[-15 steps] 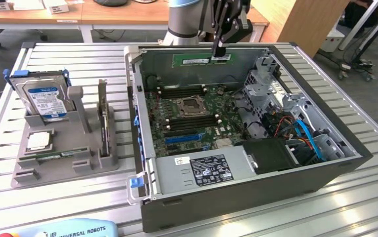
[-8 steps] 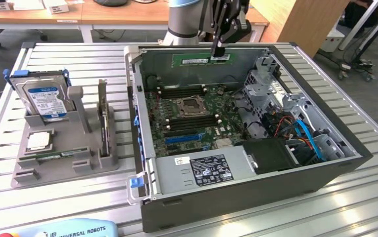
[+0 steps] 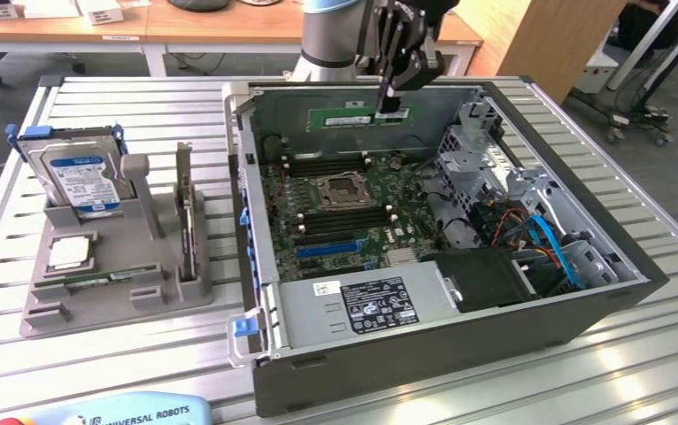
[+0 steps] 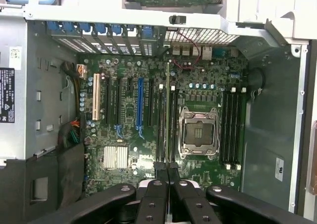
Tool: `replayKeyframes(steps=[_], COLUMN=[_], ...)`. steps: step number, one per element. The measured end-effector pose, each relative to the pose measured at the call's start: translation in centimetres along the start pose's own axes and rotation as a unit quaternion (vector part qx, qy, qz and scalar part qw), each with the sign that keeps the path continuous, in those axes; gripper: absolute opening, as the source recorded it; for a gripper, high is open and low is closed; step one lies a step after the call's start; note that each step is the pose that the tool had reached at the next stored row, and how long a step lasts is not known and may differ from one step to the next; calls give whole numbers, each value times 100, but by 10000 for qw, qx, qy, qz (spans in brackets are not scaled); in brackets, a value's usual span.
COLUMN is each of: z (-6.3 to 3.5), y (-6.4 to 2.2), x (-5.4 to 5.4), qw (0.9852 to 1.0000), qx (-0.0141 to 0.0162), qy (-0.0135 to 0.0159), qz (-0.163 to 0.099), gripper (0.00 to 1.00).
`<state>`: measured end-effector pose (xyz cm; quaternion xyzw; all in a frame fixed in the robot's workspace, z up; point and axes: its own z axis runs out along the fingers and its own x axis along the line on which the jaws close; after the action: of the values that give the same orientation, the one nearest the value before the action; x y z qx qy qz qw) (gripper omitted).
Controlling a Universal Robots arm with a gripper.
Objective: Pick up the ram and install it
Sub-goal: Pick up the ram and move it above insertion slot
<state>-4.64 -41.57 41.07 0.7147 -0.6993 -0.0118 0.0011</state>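
Observation:
My gripper (image 3: 392,108) hangs over the back of the open computer case (image 3: 434,354), shut on the ram (image 3: 357,117). The ram is a long green stick held level above the motherboard (image 3: 351,204). In the wrist view the ram (image 4: 167,110) appears edge-on as a thin line running out from between my fingertips (image 4: 159,169). It lies over the memory slots (image 4: 162,122) beside the CPU socket (image 4: 199,130). More empty slots (image 4: 232,127) sit on the socket's other side.
A grey holder (image 3: 115,266) on the exterior view's left carries a silver hard drive with a blue label (image 3: 80,177), an upright green stick (image 3: 183,190) and a chip (image 3: 67,253). The power supply (image 3: 363,305) and blue cables (image 3: 551,248) fill the case's near end.

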Motion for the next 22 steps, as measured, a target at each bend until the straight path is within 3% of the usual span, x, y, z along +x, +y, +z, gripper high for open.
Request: replayKeyframes(steps=[22], z=[195], y=[-4], x=[3], qw=[10000], qx=[0], qy=[0], qz=[6], gripper=[11])
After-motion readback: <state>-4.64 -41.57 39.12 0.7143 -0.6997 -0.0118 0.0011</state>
